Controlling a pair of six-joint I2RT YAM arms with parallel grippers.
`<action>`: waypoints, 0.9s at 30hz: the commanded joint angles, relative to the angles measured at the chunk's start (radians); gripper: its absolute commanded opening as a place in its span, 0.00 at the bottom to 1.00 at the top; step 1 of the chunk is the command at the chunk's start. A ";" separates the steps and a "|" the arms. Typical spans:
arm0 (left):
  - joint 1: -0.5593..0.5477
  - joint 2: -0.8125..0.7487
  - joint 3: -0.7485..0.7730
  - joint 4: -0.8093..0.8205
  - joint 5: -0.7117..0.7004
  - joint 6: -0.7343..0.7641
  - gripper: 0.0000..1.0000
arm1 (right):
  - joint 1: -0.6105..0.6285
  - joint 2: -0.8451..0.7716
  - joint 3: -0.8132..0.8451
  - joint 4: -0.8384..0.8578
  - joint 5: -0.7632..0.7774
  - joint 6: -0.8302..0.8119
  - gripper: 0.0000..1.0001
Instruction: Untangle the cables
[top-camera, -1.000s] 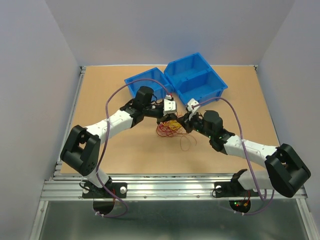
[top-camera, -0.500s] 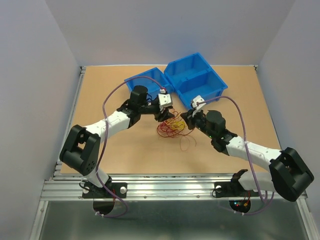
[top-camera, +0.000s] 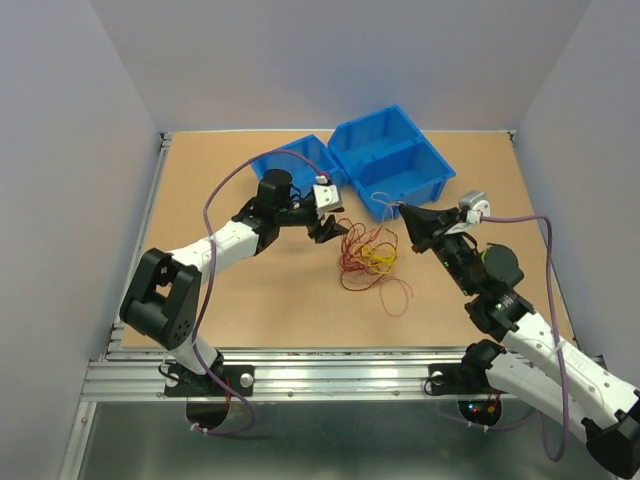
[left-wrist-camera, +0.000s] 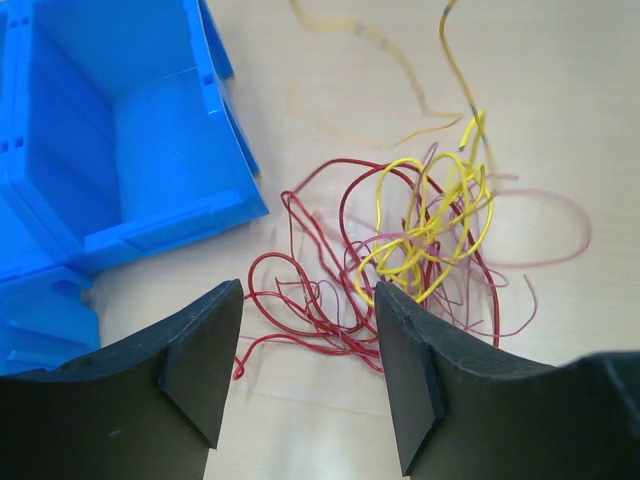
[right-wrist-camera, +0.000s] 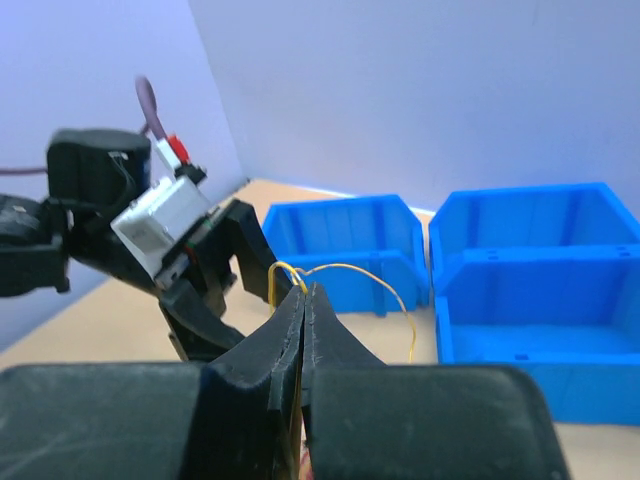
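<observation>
Top external, left end effector (top-camera: 324, 227) spread beside cables (top-camera: 368, 256), right end effector (top-camera: 404, 211) pinching one

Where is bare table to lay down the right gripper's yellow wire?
Bare table left of the left arm, along the near edge below the wire tangle, and right of the bins. Crowded between the tangle and bins.

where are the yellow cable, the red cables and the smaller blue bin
yellow cable (left-wrist-camera: 425, 232), left wrist view, bunched loops
red cables (left-wrist-camera: 320, 322), left wrist view, lower-left loops
smaller blue bin (top-camera: 263, 170), top view, left wall
</observation>
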 joint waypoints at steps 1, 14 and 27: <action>-0.026 -0.022 -0.002 0.030 0.035 0.037 0.67 | 0.004 -0.016 -0.014 -0.019 0.021 0.035 0.00; -0.202 -0.050 -0.102 0.208 -0.062 0.013 0.70 | 0.006 0.019 0.013 -0.027 -0.014 0.068 0.01; -0.204 0.106 -0.006 0.317 -0.050 -0.239 0.99 | 0.006 0.008 0.010 -0.024 -0.015 0.071 0.01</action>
